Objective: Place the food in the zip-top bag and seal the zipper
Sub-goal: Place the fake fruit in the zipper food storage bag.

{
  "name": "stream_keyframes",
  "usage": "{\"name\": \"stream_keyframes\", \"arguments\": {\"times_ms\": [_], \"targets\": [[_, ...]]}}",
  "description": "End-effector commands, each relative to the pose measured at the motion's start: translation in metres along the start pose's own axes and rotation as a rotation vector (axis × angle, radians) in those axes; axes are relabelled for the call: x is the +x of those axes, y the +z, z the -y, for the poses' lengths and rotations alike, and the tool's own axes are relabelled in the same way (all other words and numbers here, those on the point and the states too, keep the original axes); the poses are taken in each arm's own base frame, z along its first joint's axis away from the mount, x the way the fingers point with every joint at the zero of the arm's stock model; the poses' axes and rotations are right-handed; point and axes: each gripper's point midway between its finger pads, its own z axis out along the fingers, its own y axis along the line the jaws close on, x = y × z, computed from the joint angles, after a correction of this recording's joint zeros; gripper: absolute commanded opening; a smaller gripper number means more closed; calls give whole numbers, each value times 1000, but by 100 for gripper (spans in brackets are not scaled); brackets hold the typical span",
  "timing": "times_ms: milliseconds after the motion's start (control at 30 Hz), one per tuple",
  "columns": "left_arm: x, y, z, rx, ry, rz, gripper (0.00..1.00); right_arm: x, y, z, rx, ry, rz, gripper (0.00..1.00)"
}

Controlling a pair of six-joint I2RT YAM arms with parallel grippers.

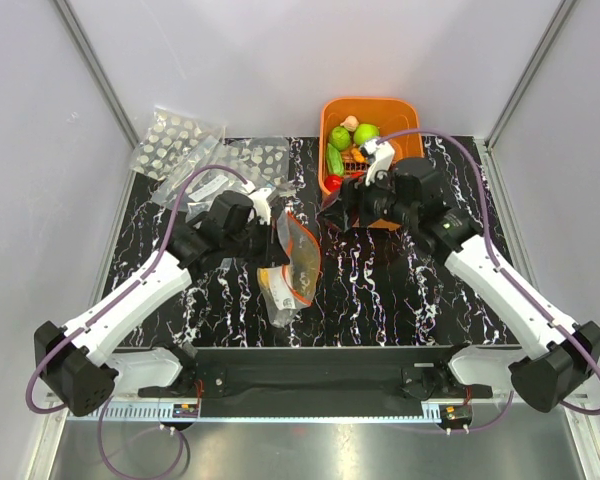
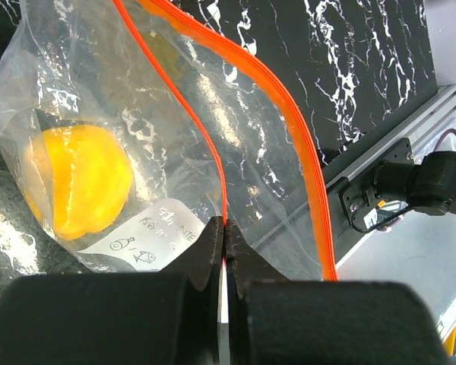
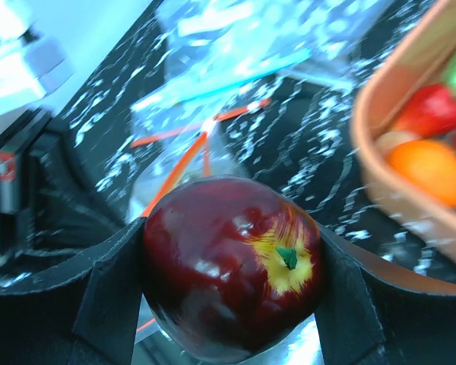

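Mid-table, the zip-top bag (image 1: pixel 298 258) sits between the two arms, on the black marbled table (image 1: pixel 380 290).

- Left gripper (image 2: pixel 225 232): fingers pressed together, pinching one lip of the zipper (image 2: pixel 304 144). The other lip bows away from it, so the mouth is open.
- Inside the bag: a yellow pepper (image 2: pixel 80 182), low on the left of the left wrist view, next to a white label (image 2: pixel 148 232).
- Right gripper (image 1: pixel 334 212): clamped on a dark red apple (image 3: pixel 228 262), with a finger on each side and the stem end facing the wrist camera.
- From the top view, the right gripper is just beside the bag's upper edge, between the bag and the basket (image 1: pixel 370 101). Cannot tell if the apple touches the bag.
- The orange basket at the far edge of the table holds green apples (image 1: pixel 340 137), a cucumber (image 1: pixel 334 160) and a tomato (image 1: pixel 333 183). The right wrist view also shows an orange piece (image 3: pixel 429 167), blurred.
- Far left: spotted bags (image 1: pixel 175 142) reach close to the zip-top bag.
- A blue-stripped bag (image 3: pixel 235 72) lies flat beyond the zip-top bag in the right wrist view.
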Motion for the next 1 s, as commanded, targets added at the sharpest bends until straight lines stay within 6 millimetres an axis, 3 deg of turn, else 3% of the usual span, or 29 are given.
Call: {"name": "stream_keyframes", "arguments": {"times_ms": [0, 200, 333, 533, 800, 933, 967], "targets": [[-19, -15, 14, 31, 44, 73, 0, 6, 3, -34, -119, 36, -5, 44], [-19, -21, 12, 20, 45, 83, 0, 34, 21, -68, -201, 48, -67, 43], [-18, -22, 13, 21, 47, 81, 0, 48, 30, -80, -225, 54, -98, 43], [-20, -26, 12, 14, 46, 95, 0, 81, 47, -72, -171, 69, -173, 43], [-15, -31, 9, 6, 27, 120, 0, 103, 54, -63, -104, 67, -217, 45], [-11, -32, 8, 5, 20, 119, 0, 104, 54, -64, -94, 62, -218, 58], [-11, -32, 7, 3, 18, 120, 0, 102, 55, -64, -91, 62, -214, 73]]}}
